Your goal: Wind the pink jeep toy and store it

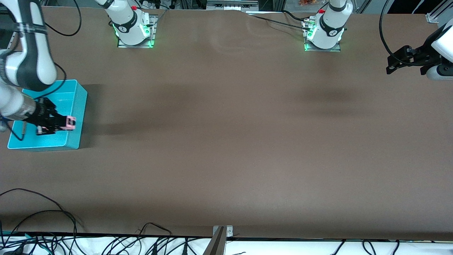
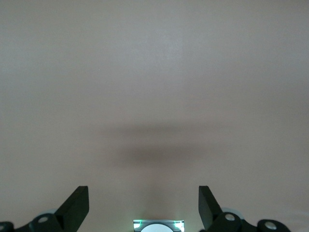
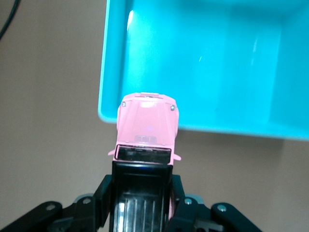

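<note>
The right gripper [image 1: 65,123] has its fingers closed tight on the pink jeep toy [image 1: 70,122], pinching the black-roofed rear of the little car from both sides so that the pink bonnet juts out ahead of the fingertips. Held this way, the jeep is carried nose-first over the teal bin [image 1: 79,102], which sits on the bench [image 1: 226,141] at the right arm's end. In the right wrist view the jeep [image 3: 147,126] pokes forward past the fingers [image 3: 186,212] with its front lapping the bin's rim [image 3: 107,72], the open blue hollow ahead of it. The grip on the rear leaves the nose clear of the fingers, probably so the car can be let go straight into the bin without snagging. Judging by this, the storing step is in hand and only the release remains. The left gripper [image 2: 144,205] waits over bare bench at the left arm's end, its fingers [image 2: 77,203] spread wide apart and holding nothing.
</note>
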{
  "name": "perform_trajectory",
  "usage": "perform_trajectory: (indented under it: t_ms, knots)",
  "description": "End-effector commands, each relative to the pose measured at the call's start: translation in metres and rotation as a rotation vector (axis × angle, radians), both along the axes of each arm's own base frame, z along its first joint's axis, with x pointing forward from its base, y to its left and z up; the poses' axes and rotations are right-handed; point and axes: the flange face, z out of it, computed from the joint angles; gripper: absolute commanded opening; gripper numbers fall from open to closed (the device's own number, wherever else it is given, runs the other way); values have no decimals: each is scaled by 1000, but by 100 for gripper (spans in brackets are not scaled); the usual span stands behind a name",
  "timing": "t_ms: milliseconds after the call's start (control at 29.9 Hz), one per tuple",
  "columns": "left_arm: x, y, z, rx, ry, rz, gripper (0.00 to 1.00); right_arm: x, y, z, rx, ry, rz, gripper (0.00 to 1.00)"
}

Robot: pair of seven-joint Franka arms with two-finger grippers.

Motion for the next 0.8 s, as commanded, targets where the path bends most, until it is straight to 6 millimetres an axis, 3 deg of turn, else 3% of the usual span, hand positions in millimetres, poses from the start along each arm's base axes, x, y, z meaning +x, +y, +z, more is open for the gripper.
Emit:
perform_trajectory:
  t_ms: [0,100,268,569,770]
  knots:
    - [-5,2,1,-3,0,8,100,-8,-60,3,-15,44,64,23]
    - [-5,3,1,-3,3,11,100,-17,-93,-13,-11,67,66,23]
    - [-5,10,1,-3,2,23,100,-22,-140,-63,-22,47,33,23]
    - [-5,10,0,-3,5,23,100,-32,-157,-131,-6,117,0,25]
    - [-5,10,-1,-5,8,23,100,-46,-172,-150,28,87,-60,25]
